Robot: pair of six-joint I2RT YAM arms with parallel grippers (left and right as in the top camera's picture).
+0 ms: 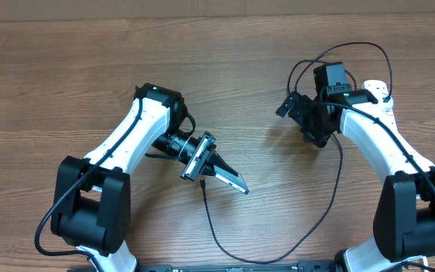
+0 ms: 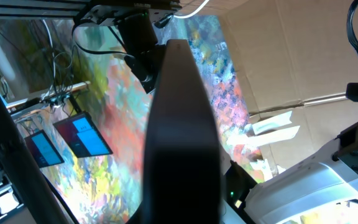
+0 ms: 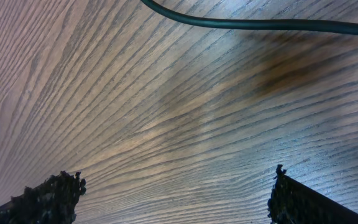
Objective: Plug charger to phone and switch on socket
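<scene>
My left gripper [image 1: 206, 165] is shut on the phone [image 1: 230, 179] and holds it tilted, edge-up, above the table's middle. In the left wrist view the phone [image 2: 180, 143] is a dark slab seen edge-on between the jaws. The charger's thin black cable [image 1: 331, 204] runs from a tip [image 1: 202, 185] just beside the phone, loops along the front edge and rises toward the right arm. I cannot tell whether the tip is in the phone. My right gripper [image 1: 297, 113] is open and empty over bare wood [image 3: 176, 199]; the cable [image 3: 260, 25] crosses ahead of it. The socket is in view at the back right, partly behind the right arm.
A black cable loop [image 1: 353, 47] arcs over the right arm at the back right. The wooden table [image 1: 66, 75] fills the view. The left wrist camera points up at the room, with the right arm's white link [image 2: 316, 186] low on the right.
</scene>
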